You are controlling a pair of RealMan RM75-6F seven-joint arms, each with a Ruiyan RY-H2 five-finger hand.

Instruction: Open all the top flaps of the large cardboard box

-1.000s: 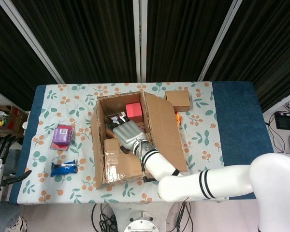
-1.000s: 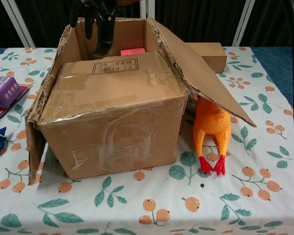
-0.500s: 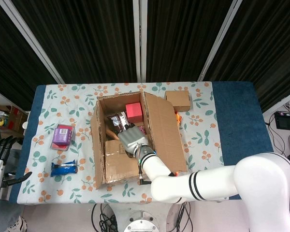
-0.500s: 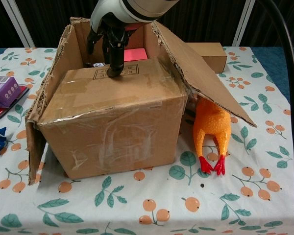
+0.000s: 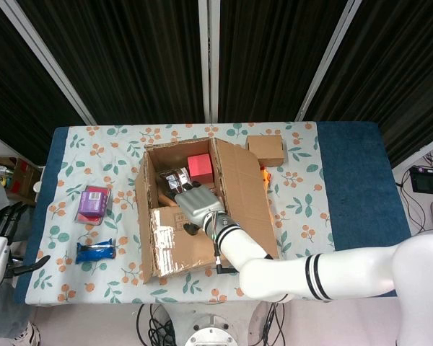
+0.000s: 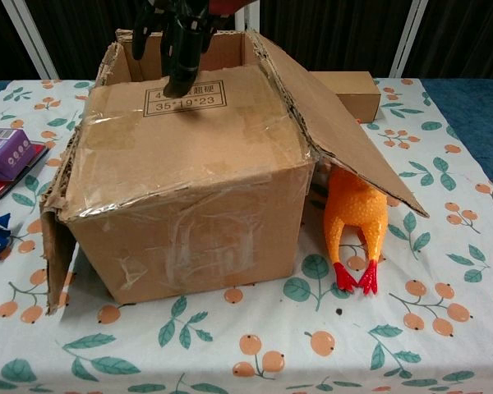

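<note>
- Nearest, the front top flap (image 6: 189, 131) of the large cardboard box (image 6: 185, 217) now lies higher and flatter than a second ago: in the chest view its printed label has climbed toward the far rim, and the whole box looks nudged a little on the table (image 6: 255, 345).
- Just behind that, the right hand (image 5: 195, 207) has its fingertips (image 6: 179, 86) on the flap at its free edge, by the label; half a second ago they pressed lower down, with the flap sagging into the box.
- How far the fingers are curled, I cannot tell: the chest view shows only dark fingers pointing down and the head view shows the back of the hand. It appears to hold the flap's free edge.
- Judged from this, the flap is being drawn up and toward the robot, but it still covers the front half of the opening, so this step is unfinished.
- Beside it, the right-side flap (image 6: 345, 131) already hangs open over the rubber chicken (image 6: 355, 217), and the left-side flap (image 6: 57, 246) hangs down its wall.
- Farther in, the red block (image 5: 200, 167) and a foil packet (image 5: 175, 177) show inside the box; the far flap cannot be made out clearly.
- Well apart, at the table's left edge, the left hand (image 5: 1, 231) hangs idle, fingers apart, holding nothing.
</note>
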